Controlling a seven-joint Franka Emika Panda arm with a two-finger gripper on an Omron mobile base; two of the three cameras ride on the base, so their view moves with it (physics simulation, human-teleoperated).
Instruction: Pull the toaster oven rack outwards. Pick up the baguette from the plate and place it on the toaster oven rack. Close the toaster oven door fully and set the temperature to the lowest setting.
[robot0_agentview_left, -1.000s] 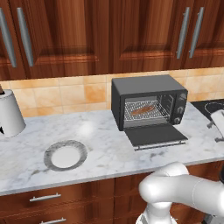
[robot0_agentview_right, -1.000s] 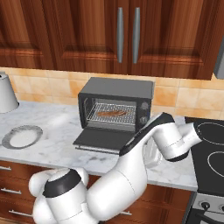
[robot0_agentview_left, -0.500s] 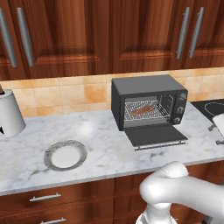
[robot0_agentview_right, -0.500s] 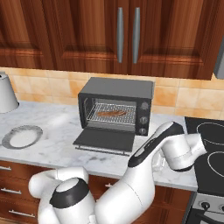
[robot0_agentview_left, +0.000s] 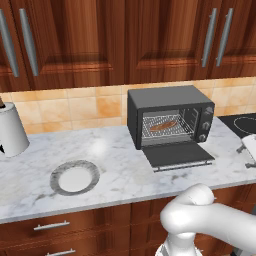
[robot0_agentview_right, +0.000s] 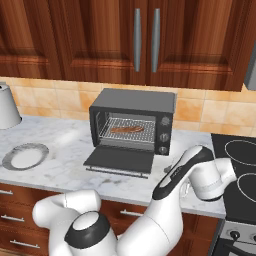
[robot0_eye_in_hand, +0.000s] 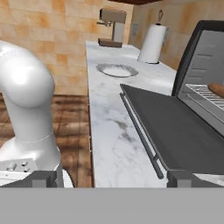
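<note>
The toaster oven door (robot0_eye_in_hand: 183, 131) lies open as before, while the arm has swung lower, fingers (robot0_eye_in_hand: 43, 178) spread wide.

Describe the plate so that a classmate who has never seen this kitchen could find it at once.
Start at the toaster oven on the marble counter and look left, toward the counter's front edge. The plate lies flat there, bare. It is round and shallow, with a white centre and a grey speckled rim, unlike the tall white canister standing by the wall.
</note>
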